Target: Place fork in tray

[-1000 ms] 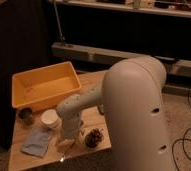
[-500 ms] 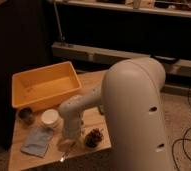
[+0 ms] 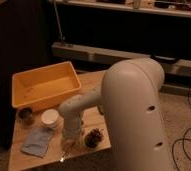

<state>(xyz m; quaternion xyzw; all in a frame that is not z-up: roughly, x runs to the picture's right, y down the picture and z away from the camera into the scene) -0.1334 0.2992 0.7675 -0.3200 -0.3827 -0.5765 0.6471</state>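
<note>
The yellow-orange tray (image 3: 43,89) stands empty at the back left of the small wooden table (image 3: 94,82). My arm's big white shell fills the right half of the view. Its forearm reaches down to the table's front, where my gripper (image 3: 68,145) points down between the blue cloth and a dark object. A slim pale sliver (image 3: 63,157) shows just below the gripper at the table's front edge; it looks like the fork. I cannot tell whether the gripper holds it.
A white cup (image 3: 50,118) and a small dark bowl (image 3: 25,115) stand in front of the tray. A folded blue cloth (image 3: 37,142) lies front left. A dark, pine-cone-like object (image 3: 94,138) sits right of the gripper. A dark shelf unit stands behind.
</note>
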